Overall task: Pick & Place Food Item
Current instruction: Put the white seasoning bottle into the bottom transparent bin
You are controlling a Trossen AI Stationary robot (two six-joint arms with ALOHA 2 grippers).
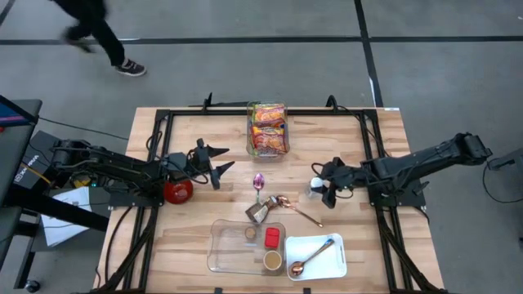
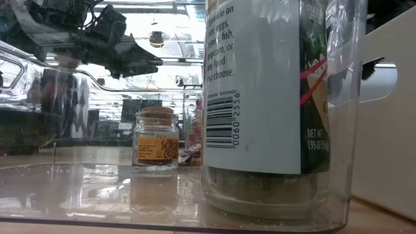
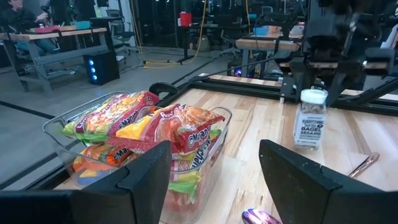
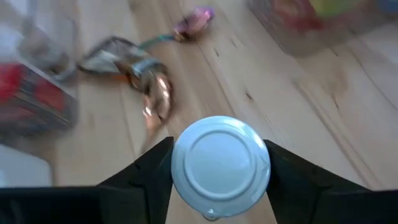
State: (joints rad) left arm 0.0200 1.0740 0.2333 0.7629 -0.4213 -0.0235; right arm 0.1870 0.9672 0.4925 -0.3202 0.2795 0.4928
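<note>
Right gripper (image 1: pixel 325 189) is holding a white-capped seasoning jar (image 4: pixel 220 167), fingers closed on the cap. Jar is upright, just lifted off the tabletop (image 1: pixel 343 147), at 3 o'clock from the purple spoon (image 1: pixel 259 180). Left gripper (image 1: pixel 217 161) is hovering wide and empty at 9 o'clock.

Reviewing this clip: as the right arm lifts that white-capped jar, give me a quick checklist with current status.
1. Right gripper centred over the seasoning jar: ok, fingers flank its white cap.
2. Firm grip on the jar: ok, fingers are closed on it.
3. Jar upright on the table: no, already being lifted.
4. Left gripper away from the jar: ok, open near the noodle packet bin.
5. Spoons out from under the jar: ok, they lie beside it.
</note>
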